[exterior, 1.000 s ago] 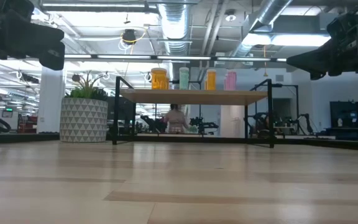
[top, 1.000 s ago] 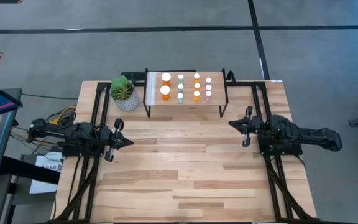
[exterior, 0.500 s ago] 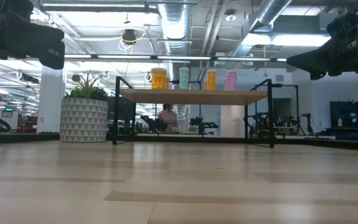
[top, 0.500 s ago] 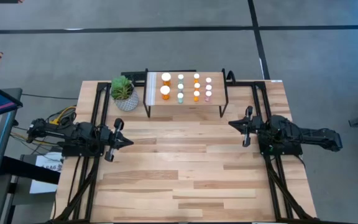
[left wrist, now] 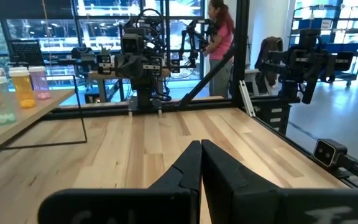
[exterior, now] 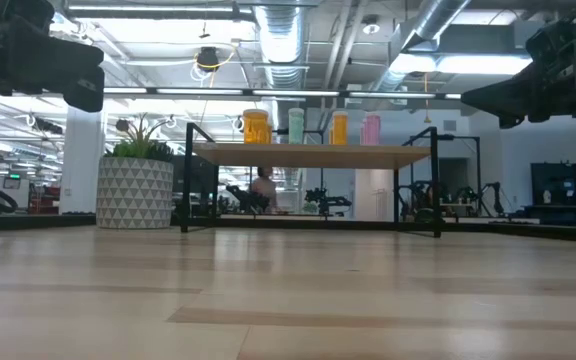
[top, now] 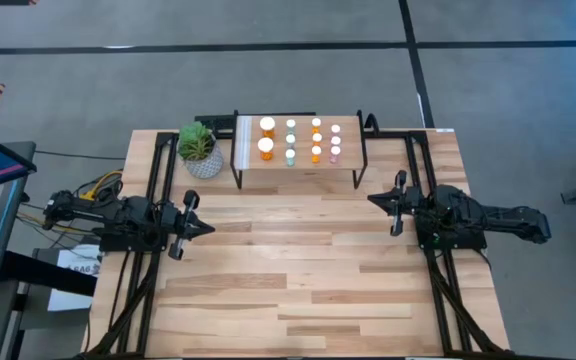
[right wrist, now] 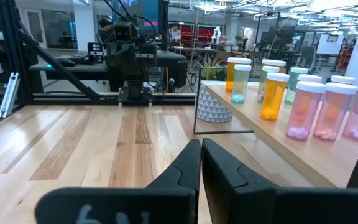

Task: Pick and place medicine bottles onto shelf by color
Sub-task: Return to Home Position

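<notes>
The shelf point(top: 298, 168) stands at the table's far edge, and several medicine bottles stand upright on its board in rows by colour: orange point(top: 266, 147), teal point(top: 290, 155), orange point(top: 316, 154), pink point(top: 334, 153). In the right wrist view they show as pink point(right wrist: 301, 112), orange point(right wrist: 272, 96) and teal point(right wrist: 240, 84). My left gripper point(top: 208, 228) is shut at the table's left side, pointing level toward the right. My right gripper point(top: 371, 199) is shut at the right side, pointing left. Both are well clear of the shelf with nothing between their fingers point(left wrist: 188, 163) point(right wrist: 188, 162).
A small green plant in a patterned white pot point(top: 200, 152) stands left of the shelf on the table. Bare wooden tabletop point(top: 288, 260) lies between the two arms and in front of the shelf. A person shows in the room far behind the table point(exterior: 263, 185).
</notes>
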